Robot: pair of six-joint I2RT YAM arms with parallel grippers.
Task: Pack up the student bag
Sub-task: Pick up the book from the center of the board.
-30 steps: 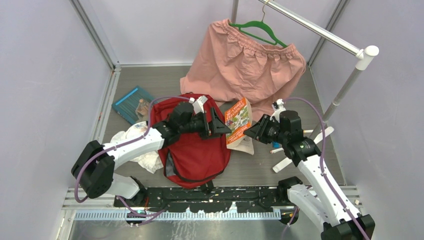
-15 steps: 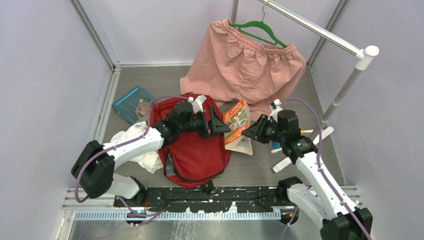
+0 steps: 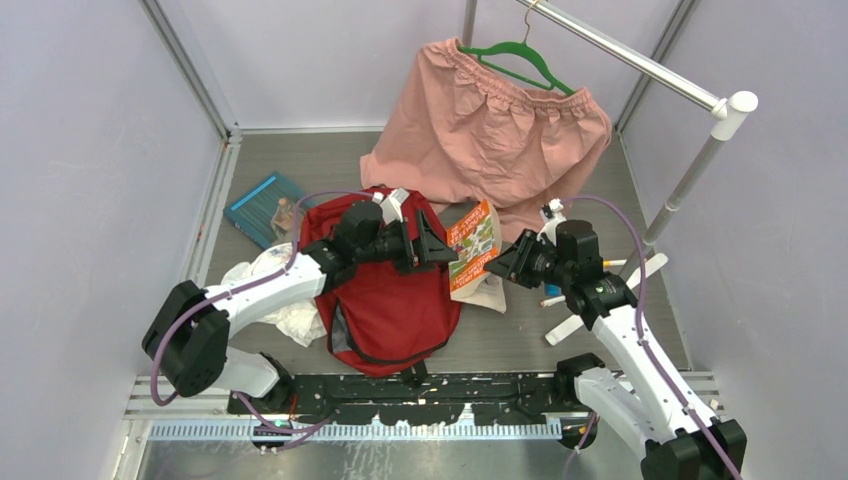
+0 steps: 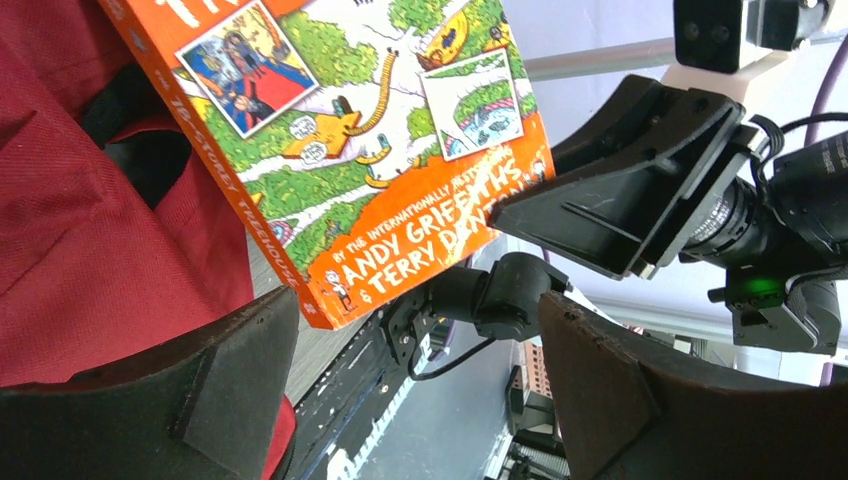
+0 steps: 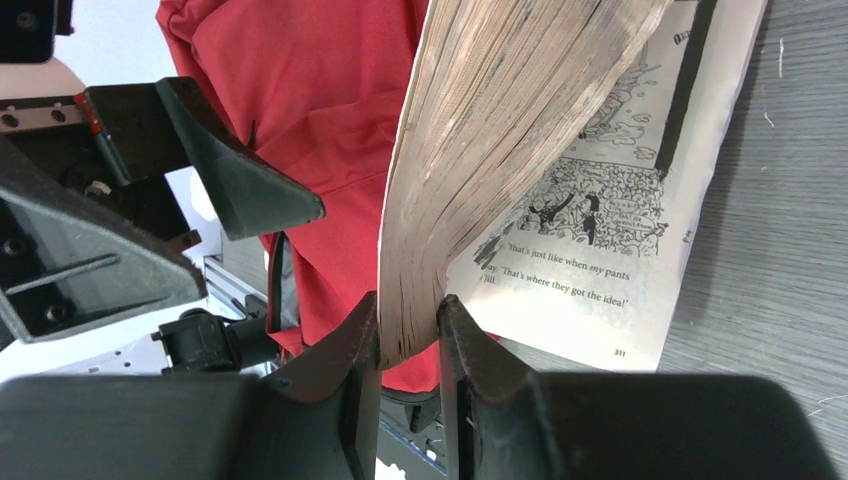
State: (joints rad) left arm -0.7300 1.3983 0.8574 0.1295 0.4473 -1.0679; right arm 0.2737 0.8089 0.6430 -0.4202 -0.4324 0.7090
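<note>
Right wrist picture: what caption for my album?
Right hand pinches an open book beside the red bag.

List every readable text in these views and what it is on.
"BY THE INTERNATIONALLY...", "ANDY GRIFFITHS", "TERRY DEN...", partly hidden: cover of the orange book.
"STOREY TREEHOUSE": its spine; the number before it is unclear.
"That's where they got the idea!" and "311": its open page.
Blue book: too small to read.
</note>
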